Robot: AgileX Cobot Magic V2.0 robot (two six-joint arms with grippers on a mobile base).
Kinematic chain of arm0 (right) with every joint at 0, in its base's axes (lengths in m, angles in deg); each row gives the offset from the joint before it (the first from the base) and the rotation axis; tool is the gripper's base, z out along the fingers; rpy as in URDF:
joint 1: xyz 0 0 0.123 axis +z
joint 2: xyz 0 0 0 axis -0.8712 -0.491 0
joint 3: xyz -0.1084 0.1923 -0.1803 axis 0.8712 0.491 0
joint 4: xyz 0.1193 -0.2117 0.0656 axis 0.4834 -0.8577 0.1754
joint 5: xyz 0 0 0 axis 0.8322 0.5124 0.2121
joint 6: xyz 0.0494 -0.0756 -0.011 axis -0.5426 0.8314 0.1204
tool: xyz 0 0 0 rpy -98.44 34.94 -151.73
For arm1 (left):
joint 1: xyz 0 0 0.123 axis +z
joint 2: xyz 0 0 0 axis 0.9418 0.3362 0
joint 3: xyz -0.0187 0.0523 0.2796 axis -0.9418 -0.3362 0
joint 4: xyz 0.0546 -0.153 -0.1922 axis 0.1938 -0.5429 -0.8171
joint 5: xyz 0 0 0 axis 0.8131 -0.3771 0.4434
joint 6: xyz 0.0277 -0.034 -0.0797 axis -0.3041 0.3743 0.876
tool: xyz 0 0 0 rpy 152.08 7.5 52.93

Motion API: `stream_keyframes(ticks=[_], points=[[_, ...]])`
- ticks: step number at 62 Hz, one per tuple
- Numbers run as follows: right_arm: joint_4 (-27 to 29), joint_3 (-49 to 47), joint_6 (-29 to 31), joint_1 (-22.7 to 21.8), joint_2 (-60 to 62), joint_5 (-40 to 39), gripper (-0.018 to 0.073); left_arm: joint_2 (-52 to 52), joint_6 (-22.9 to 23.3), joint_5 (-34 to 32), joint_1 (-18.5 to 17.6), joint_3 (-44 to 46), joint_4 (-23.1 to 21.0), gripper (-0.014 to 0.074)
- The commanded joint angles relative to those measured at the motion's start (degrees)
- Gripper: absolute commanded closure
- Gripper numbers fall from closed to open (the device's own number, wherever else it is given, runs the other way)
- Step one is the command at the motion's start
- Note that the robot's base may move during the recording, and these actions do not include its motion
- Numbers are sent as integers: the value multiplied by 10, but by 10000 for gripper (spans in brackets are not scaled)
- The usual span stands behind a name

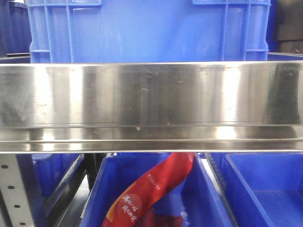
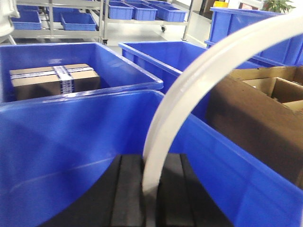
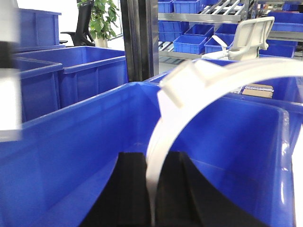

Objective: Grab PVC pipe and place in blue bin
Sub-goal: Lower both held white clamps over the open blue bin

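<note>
Each tool grips one end of the bent PVC pipe (image 2: 189, 94), left tool (image 2: 149, 198) and right tool (image 3: 151, 198). Sharing the load arches it over the blue bin (image 2: 57, 156), ready for lowering.

I see a steel shelf rail (image 1: 151, 106) across my front view, a red printed packet (image 1: 151, 189) below it, a taped cardboard box (image 2: 54, 80), and a potted plant (image 3: 102, 19).

blue bin (image 2: 57, 156) walls hem both sides closely.
</note>
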Motion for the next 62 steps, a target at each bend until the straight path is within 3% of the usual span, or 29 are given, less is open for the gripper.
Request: stream_keyframes(ticks=[1, 24, 49, 57, 62], points=[[-4, -27, 5, 3, -17, 4, 721, 29, 4, -11, -4, 30, -14, 708], [-15, -68, 5, 47, -81, 31, 721, 78, 4, -27, 3, 33, -21, 708], [-20, -68, 5, 48, -86, 34, 721, 79, 4, -23, 3, 33, -21, 701], [-20, -68, 5, 48, -86, 38, 706, 79, 4, -6, 3, 33, -17, 571], [-20, -68, 5, 48, -86, 44, 609, 79, 4, 4, 3, 33, -17, 446]])
